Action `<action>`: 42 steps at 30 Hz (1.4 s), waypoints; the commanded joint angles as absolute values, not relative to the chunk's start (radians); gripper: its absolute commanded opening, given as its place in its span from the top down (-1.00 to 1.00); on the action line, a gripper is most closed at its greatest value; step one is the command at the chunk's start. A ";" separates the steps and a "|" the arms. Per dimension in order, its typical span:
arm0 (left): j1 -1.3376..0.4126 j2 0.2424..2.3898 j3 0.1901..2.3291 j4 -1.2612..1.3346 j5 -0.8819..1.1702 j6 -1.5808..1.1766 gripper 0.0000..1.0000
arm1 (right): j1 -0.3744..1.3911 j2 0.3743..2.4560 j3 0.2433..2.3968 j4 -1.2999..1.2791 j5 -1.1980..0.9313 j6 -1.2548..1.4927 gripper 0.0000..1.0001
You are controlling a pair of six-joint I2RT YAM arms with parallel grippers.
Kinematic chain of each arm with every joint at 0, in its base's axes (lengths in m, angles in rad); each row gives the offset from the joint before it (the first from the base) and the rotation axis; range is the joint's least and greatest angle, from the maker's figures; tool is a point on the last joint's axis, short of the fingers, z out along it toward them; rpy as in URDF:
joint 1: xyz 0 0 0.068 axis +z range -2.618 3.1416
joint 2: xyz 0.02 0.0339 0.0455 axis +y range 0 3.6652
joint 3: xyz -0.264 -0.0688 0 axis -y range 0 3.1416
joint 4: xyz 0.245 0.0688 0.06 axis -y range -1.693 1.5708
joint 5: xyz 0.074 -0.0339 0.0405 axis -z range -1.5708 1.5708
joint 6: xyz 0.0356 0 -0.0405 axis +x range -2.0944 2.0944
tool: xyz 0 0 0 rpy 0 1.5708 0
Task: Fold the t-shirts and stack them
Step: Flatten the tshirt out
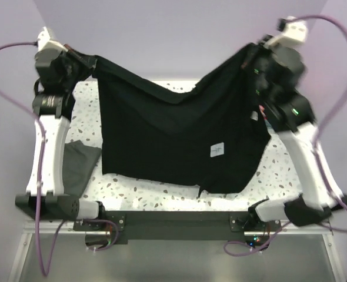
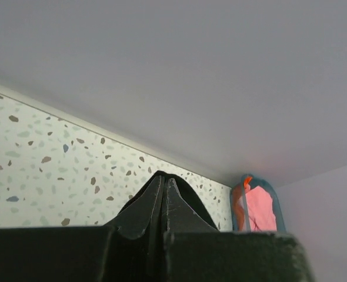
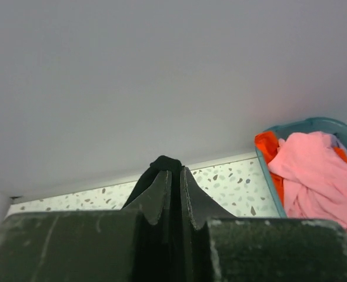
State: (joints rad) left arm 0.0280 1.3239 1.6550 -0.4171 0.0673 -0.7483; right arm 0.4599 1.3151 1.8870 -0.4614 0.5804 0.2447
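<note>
A large black t-shirt (image 1: 173,138) hangs spread between my two raised grippers above the table, its lower part draped toward the near edge, a white label showing. My left gripper (image 1: 91,63) is shut on its upper left corner; black fabric pokes past the closed fingertips (image 2: 164,183). My right gripper (image 1: 251,54) is shut on the upper right corner, with fabric bunched between the tips (image 3: 173,170). A dark grey t-shirt (image 1: 78,164) lies on the table at the left. Pink (image 3: 314,170) and orange-red (image 3: 269,147) shirts fill a teal basket.
The teal plastic basket (image 3: 314,124) stands at the table's far side by the wall; it also shows in the left wrist view (image 2: 257,202). The terrazzo table (image 1: 162,197) runs under the hanging shirt. Purple cables loop beside both arms.
</note>
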 commanded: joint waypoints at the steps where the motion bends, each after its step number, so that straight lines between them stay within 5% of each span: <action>1: 0.048 1.527 1.744 -0.201 0.187 -0.747 1.00 | 0.358 1.567 1.980 -0.302 0.372 0.270 1.00; 8: 0.115 1.966 2.486 -0.233 0.348 -0.805 1.00 | 0.230 1.925 2.570 -0.351 0.181 0.394 1.00; 10: 0.153 1.956 2.482 -0.126 0.380 -0.859 1.00 | 0.195 1.959 2.632 -0.296 0.141 0.422 1.00; 17: 0.206 1.804 2.110 0.002 0.414 -0.871 1.00 | 0.138 1.820 2.303 -0.187 0.108 0.495 1.00; 32: 0.206 1.375 0.760 0.037 0.296 -0.868 1.00 | 0.117 1.385 0.929 -0.115 0.052 0.612 1.00; 42: 0.206 1.261 0.446 0.002 0.183 -0.885 1.00 | 0.095 1.269 0.603 -0.233 0.083 0.624 0.91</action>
State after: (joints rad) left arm 0.2024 1.3388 0.4625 -0.0338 0.2455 -0.8803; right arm 0.1097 1.3437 0.6407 -0.2173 0.0608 0.6071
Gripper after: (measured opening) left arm 0.012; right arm 0.045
